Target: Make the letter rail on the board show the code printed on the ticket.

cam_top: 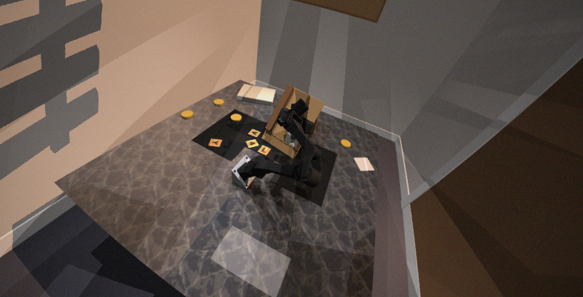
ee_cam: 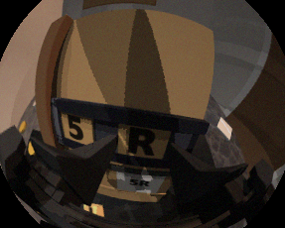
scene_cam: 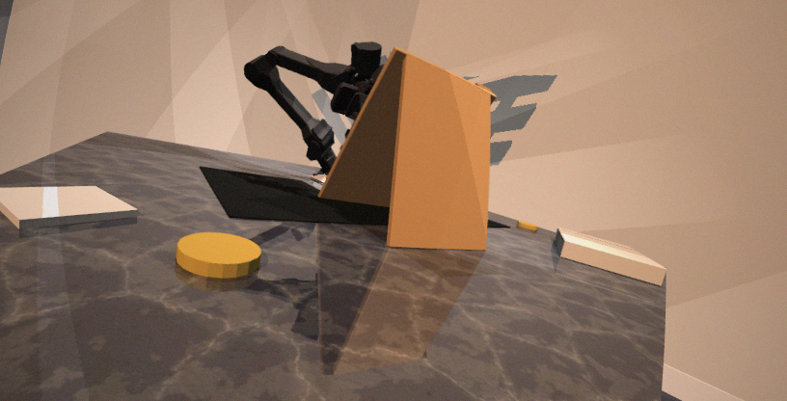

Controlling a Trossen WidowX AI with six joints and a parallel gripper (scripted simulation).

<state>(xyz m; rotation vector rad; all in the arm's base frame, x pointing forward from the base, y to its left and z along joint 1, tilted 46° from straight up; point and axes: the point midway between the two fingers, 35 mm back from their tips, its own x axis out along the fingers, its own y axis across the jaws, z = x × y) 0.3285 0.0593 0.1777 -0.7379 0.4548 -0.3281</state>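
Note:
The board (cam_top: 312, 101) (scene_cam: 441, 167) (ee_cam: 189, 59) leans back, with a dark letter rail (ee_cam: 189, 124) across its face. A "5" tile (ee_cam: 75, 128) sits at the rail's left end. My gripper (ee_cam: 142, 141) is shut on the "R" tile (ee_cam: 141, 139), upright, right of the "5" with a gap between them. The "R" appears to lie between the rail's upper and lower bars. The ticket (ee_cam: 139, 182) below reads "5R". Several loose tiles, among them one (cam_top: 215, 143) at the left and one (cam_top: 263, 150) nearer the board, lie on the mat. The board hides my fingertips in the exterior view.
A brown upright strip (cam_top: 279, 107) (ee_cam: 52, 79) runs along the board's left side. Yellow discs (cam_top: 236, 117) (cam_top: 346, 143) (scene_cam: 218, 254) lie around the black mat (cam_top: 326, 164) (scene_cam: 248, 197). A pale block (cam_top: 256, 94) (scene_cam: 609, 257) stands behind left; a pale flat slab (cam_top: 364, 163) (scene_cam: 66, 202) lies right.

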